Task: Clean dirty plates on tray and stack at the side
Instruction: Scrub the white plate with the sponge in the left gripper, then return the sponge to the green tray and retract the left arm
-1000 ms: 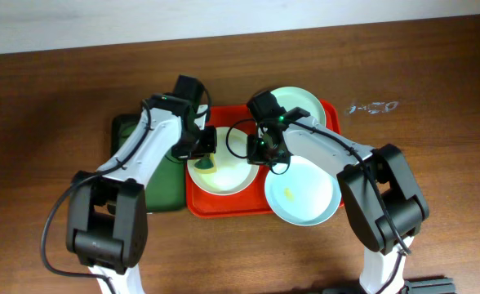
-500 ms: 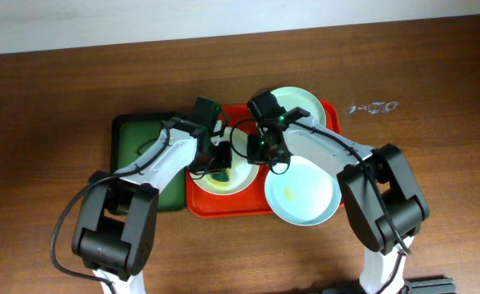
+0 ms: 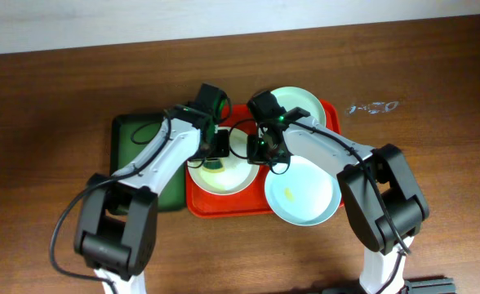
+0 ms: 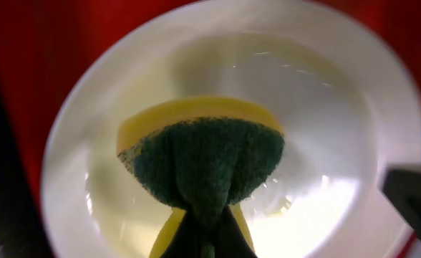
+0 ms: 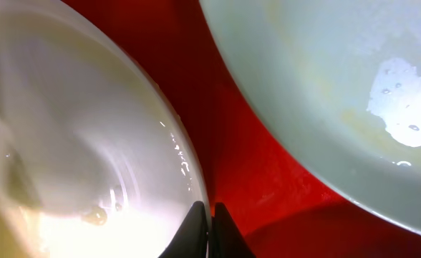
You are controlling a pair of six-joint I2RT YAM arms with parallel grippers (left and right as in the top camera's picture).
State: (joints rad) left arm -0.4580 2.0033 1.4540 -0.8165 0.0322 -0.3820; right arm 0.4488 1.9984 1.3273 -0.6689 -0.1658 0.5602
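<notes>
The red tray [image 3: 201,204] holds three plates. The cream-white plate [image 3: 232,178] lies on its left side. My left gripper [image 3: 215,157] is shut on a yellow-and-green sponge [image 4: 203,154] and presses it into the cream-white plate [image 4: 339,143]. My right gripper [image 3: 262,153] is shut on that plate's right rim [image 5: 189,179], its fingers [image 5: 210,228] pinching the rim. One mint-blue plate [image 3: 301,104] lies at the tray's back right and also shows in the right wrist view [image 5: 325,79]. Another mint-blue plate [image 3: 305,194] with a yellow smear lies at the front right, overhanging the tray edge.
A dark green tray [image 3: 134,139] stands just left of the red tray, partly under my left arm. The brown wooden table [image 3: 436,163] surrounds both trays. Red tray floor [image 5: 232,122] shows between the two plates in the right wrist view.
My left gripper has carried the sponge from the cream-white plate's left rim rightward into its middle, then a little back. My right gripper stays pinched on the rim.
</notes>
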